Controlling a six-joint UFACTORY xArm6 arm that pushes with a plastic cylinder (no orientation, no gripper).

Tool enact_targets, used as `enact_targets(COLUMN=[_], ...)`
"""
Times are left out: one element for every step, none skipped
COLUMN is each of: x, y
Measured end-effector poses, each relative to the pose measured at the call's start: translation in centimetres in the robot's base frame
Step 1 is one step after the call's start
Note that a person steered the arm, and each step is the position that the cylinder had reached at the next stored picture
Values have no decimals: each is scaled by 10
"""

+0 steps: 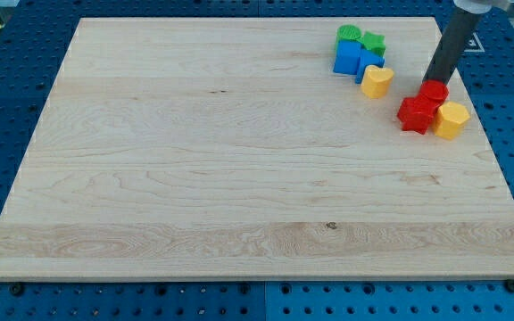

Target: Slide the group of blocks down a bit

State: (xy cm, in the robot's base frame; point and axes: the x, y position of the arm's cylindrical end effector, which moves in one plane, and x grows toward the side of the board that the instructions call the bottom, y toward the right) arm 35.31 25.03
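Two clusters of blocks lie at the upper right of the wooden board (239, 160). The upper cluster holds a green round block (348, 34), a green star block (374, 42), a blue block (346, 57), a second blue block (367, 64) and a yellow heart-like block (377, 81). The lower cluster holds a red round block (434, 91), a red star-like block (415, 114) and a yellow hexagonal block (451, 119). My tip (433, 83) stands at the upper edge of the red round block, touching or nearly touching it.
The board lies on a blue perforated table (7, 116). The board's right edge (493, 152) runs close to the lower cluster. The dark rod slants up to the view's top right.
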Motion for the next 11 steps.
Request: enact_targets(x=[-27,-103,-131,-131,-131,-130,-117,-95,-70,-43,-16], y=[0,0,-24,-59,-66,-70,-70,-70,-70,-70,-70])
